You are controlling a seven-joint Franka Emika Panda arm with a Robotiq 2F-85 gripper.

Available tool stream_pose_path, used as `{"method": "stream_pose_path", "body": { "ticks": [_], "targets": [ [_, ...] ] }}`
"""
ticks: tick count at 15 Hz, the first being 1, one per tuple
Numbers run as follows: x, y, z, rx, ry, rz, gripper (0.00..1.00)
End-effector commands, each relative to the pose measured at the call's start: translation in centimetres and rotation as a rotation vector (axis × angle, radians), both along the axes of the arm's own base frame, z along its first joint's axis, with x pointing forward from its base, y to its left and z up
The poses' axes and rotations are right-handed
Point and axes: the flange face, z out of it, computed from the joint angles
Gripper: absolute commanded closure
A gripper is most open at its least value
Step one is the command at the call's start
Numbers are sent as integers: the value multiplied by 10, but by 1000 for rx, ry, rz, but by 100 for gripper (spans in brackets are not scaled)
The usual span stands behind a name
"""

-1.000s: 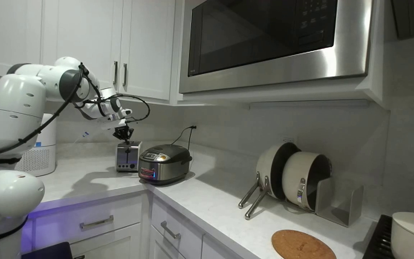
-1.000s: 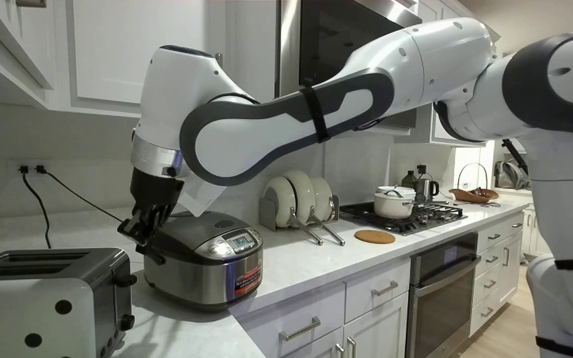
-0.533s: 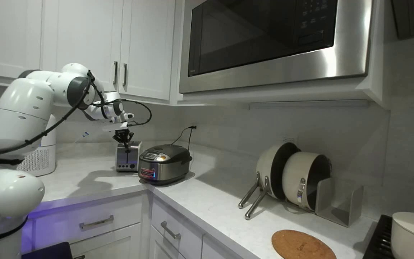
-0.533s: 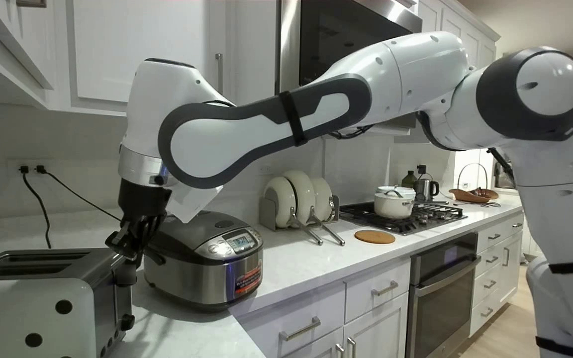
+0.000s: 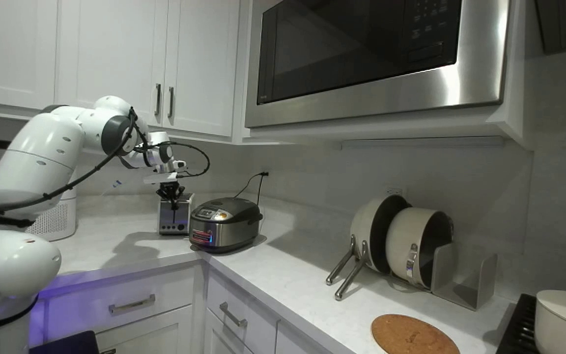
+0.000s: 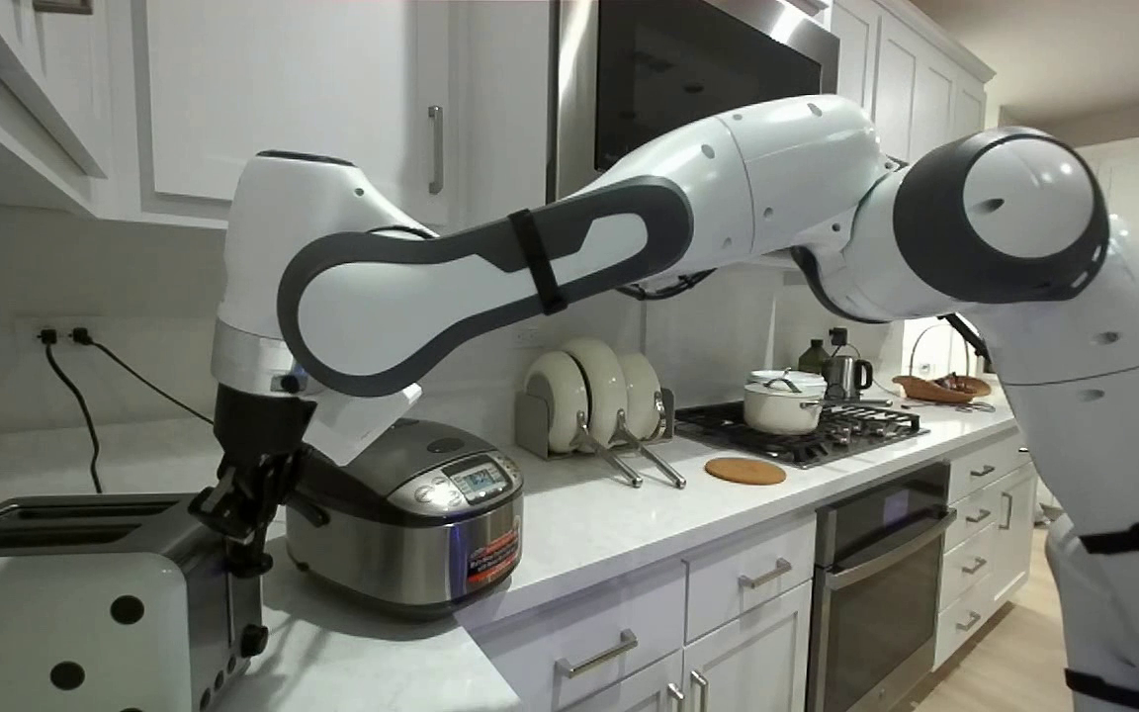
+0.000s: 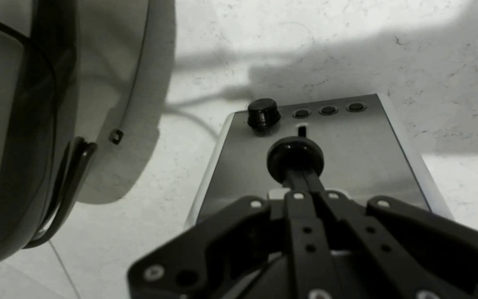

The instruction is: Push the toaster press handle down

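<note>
The toaster (image 6: 60, 623) stands on the counter at the left of an exterior view, and it also shows in an exterior view (image 5: 175, 223) beside the round cooker. Its front panel (image 7: 355, 153) fills the middle of the wrist view. The black round press handle (image 7: 293, 145) sticks out of this panel, with a short bit of slot showing below it; it also shows in an exterior view (image 6: 251, 566). My gripper (image 7: 303, 176) is shut, its two fingers pressed together with nothing between them. The fingertips are at the top of the handle and appear to touch it, hiding part of it.
The round steel cooker (image 6: 411, 534) stands close beside the toaster. A black knob (image 7: 263, 114) and several small buttons (image 7: 328, 110) sit lower on the toaster's front. A tall white appliance (image 5: 57, 216) stands on the counter near the arm. Upper cabinets (image 5: 116, 64) hang above.
The arm has come down and moved toward the toaster. The fingertips have gone from above the toaster's front edge to the press handle. The toaster and the cooker have not moved.
</note>
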Motion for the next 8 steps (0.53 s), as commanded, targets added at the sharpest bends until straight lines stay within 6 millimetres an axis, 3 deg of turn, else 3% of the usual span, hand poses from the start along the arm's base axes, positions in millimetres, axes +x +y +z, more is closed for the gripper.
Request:
{"method": "stream_pose_path", "body": {
  "ticks": [1,8],
  "targets": [
    [12,6,3,-3,33,9,100],
    [21,-5,7,19,81,10,100]
  ]
}}
